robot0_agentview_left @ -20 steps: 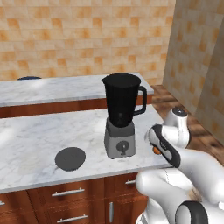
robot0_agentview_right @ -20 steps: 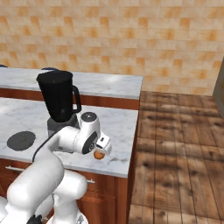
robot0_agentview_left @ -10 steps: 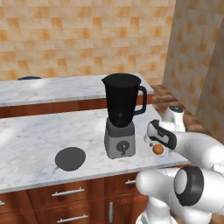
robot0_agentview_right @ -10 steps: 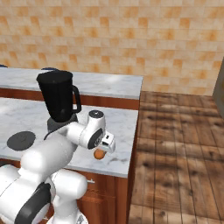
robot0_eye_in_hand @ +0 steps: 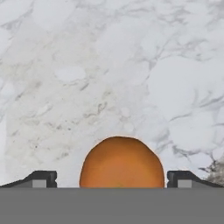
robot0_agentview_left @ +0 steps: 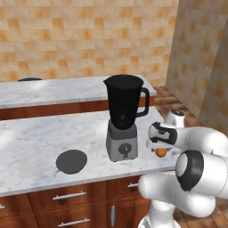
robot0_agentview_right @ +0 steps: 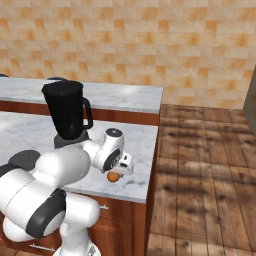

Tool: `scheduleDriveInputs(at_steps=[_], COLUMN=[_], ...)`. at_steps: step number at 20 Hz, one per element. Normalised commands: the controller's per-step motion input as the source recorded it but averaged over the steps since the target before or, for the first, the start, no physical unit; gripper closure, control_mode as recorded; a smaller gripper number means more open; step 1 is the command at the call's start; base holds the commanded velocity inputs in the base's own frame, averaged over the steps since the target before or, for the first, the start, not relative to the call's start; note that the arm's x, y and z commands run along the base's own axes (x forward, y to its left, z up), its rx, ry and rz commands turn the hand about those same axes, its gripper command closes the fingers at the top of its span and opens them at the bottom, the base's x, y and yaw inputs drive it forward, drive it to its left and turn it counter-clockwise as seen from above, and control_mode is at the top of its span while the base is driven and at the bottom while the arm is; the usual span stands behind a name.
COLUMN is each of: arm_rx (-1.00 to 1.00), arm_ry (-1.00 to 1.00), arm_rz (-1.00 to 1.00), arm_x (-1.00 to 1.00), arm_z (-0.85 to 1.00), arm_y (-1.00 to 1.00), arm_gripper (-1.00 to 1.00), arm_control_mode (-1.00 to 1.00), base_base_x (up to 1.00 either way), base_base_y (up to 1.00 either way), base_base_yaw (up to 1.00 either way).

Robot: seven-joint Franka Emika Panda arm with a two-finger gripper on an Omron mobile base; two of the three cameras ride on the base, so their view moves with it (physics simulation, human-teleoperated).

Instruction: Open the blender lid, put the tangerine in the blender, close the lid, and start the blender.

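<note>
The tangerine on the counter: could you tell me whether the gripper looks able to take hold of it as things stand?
Probably yes. The tangerine lies on bare marble counter between the gripper's spread fingers, with nothing in between.

Left base view: behind-left of the arm, looking forward and down across the marble counter (robot0_agentview_left: 31, 147), blender (robot0_agentview_left: 124, 116) near centre, arm entering at 4 o'clock. Right base view: behind-right, same counter (robot0_agentview_right: 140, 145), blender (robot0_agentview_right: 67, 114) at 10 o'clock, wood floor (robot0_agentview_right: 205, 165) at 3 o'clock. Both share counter, blender, tangerine (robot0_agentview_left: 161, 152) (robot0_agentview_right: 113, 176). Hand view: very close, looking down at marble (robot0_eye_in_hand: 109, 65), tangerine (robot0_eye_in_hand: 121, 162) at 6 o'clock between the fingertips (robot0_eye_in_hand: 41, 178).
</note>
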Motion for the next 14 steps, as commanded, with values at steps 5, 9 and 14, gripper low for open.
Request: scheduleDriveInputs(at_steps=[5, 9, 14], arm_rx=[0.00, -0.04, -0.06], arm_ry=[0.00, 0.02, 0.03], arm_rz=[0.08, 0.07, 0.00], arm_x=[0.00, -0.10, -0.03], arm_z=[-0.27, -0.42, -0.05], arm_y=[0.06, 0.10, 0.06], arm_gripper=[-1.00, 1.00, 1.00], arm_control_mode=[-1.00, -1.00, -1.00], base_base_x=[0.00, 0.00, 0.00], base_base_y=[0.00, 0.00, 0.00], base_base_yaw=[0.00, 0.00, 0.00])
